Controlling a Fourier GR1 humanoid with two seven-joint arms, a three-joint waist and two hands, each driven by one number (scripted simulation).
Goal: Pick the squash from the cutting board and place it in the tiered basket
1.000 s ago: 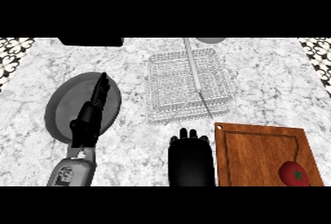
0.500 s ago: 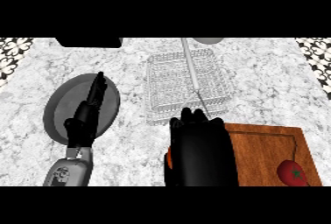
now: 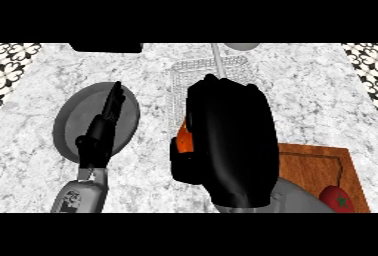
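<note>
An orange squash (image 3: 182, 140) peeks out at the left side of my right hand (image 3: 232, 145), whose fingers and thumb are curled round it. The hand is raised high and covers the near part of the wire tiered basket (image 3: 193, 72), whose far rim and centre pole still show. The wooden cutting board (image 3: 310, 162) lies at the lower right, partly behind my right forearm. My left hand (image 3: 102, 132) stays open with straight fingers over a grey plate (image 3: 70, 122).
A red round fruit with a green star-shaped top (image 3: 337, 200) lies on the board's near right corner. A dark object (image 3: 107, 47) and a grey round thing (image 3: 242, 46) sit at the counter's far edge. Patterned tiles flank both top corners.
My right hand has risen and moved forward from the board's left edge to above the basket, and orange squash now shows in its grip. The left hand barely shifted.
</note>
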